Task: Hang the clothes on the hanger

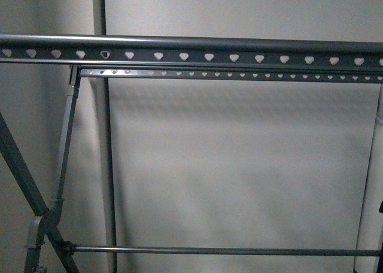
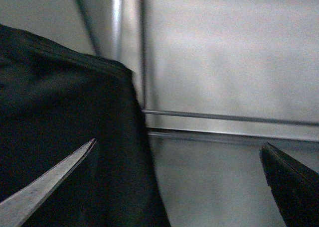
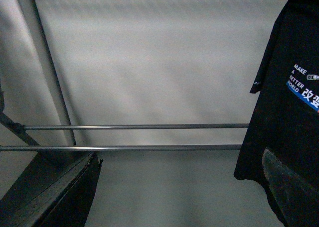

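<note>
The grey metal clothes rack's top rail (image 1: 191, 50) with heart-shaped holes crosses the front view; no shirt or gripper shows there. The black T-shirt (image 3: 286, 97) with the white "MAKE A BETTER" print hangs in the right wrist view, beside one finger of my open right gripper (image 3: 179, 187), which holds nothing. In the left wrist view the black cloth (image 2: 65, 132) fills one side. My open left gripper (image 2: 177, 179) is empty, one fingertip (image 2: 55, 179) in front of the cloth.
A second, thinner holed rail (image 1: 233, 74) runs behind the top rail. Low horizontal rods (image 1: 215, 250) and slanted legs (image 1: 24, 177) of the rack show, the rods also in the right wrist view (image 3: 129, 137). A pale wall stands behind.
</note>
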